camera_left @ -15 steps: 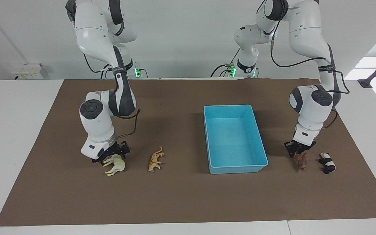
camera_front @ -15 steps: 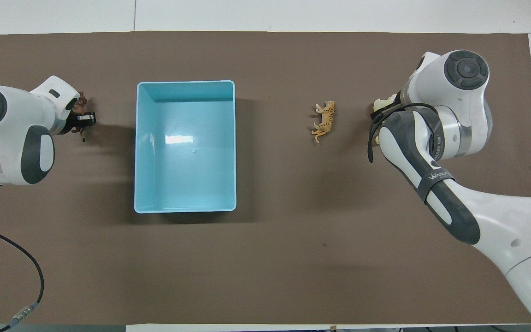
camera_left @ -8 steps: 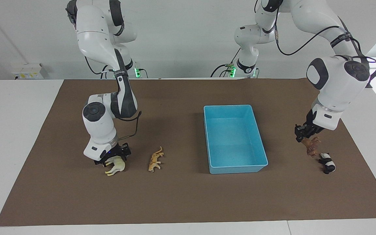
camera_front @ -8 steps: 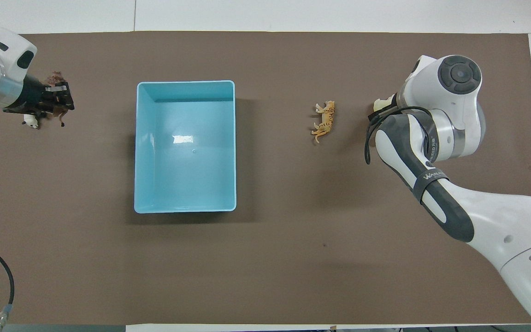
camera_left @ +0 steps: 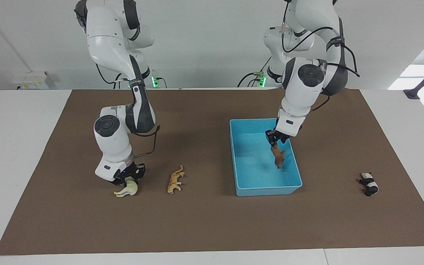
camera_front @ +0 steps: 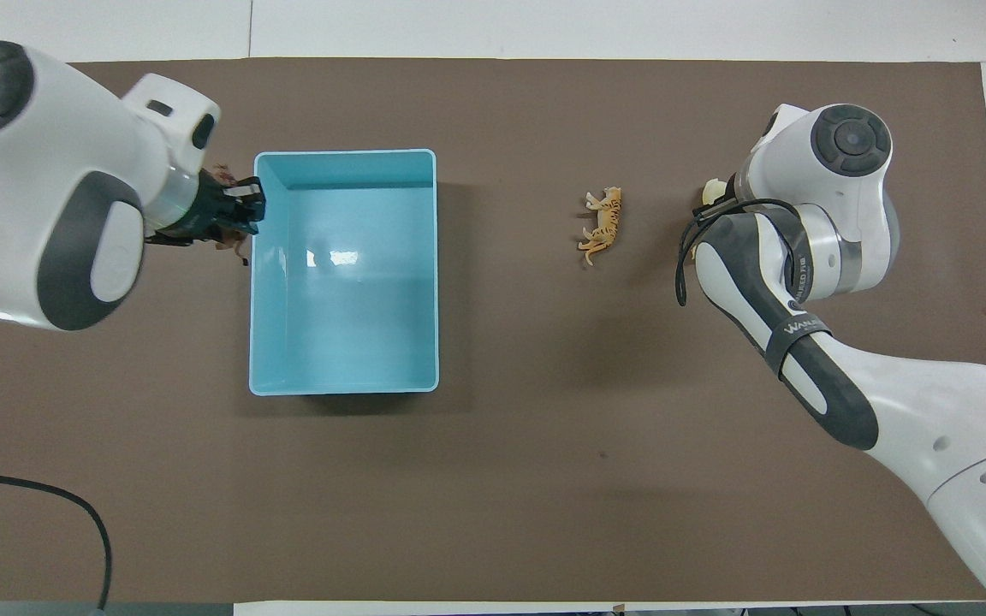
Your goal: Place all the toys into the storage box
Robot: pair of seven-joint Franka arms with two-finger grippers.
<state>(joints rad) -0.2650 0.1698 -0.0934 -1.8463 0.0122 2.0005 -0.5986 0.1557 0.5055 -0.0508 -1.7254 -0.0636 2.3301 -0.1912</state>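
Note:
The light blue storage box (camera_left: 267,190) stands on the brown mat, with nothing on its floor (camera_front: 347,325). My left gripper (camera_left: 275,141) is opening to let go of the brown lion (camera_left: 279,156) over the box, by the wall toward the left arm's end; in the overhead view the gripper (camera_front: 236,218) and lion (camera_front: 223,175) sit at that rim. My right gripper (camera_left: 125,177) is shut on the cream-white horse (camera_left: 128,189), tilted, low at the mat; only a bit of the horse shows from overhead (camera_front: 713,188). The orange tiger (camera_left: 175,179) lies beside it (camera_front: 602,224).
The black-and-white panda (camera_left: 369,184) lies on the mat toward the left arm's end, beside the box; the left arm hides it from overhead. The brown mat (camera_left: 212,221) covers most of the white table.
My left gripper lifted the lion from beside the panda and carried it over the storage box. My right gripper closed on the horse, which has tipped from its earlier pose.

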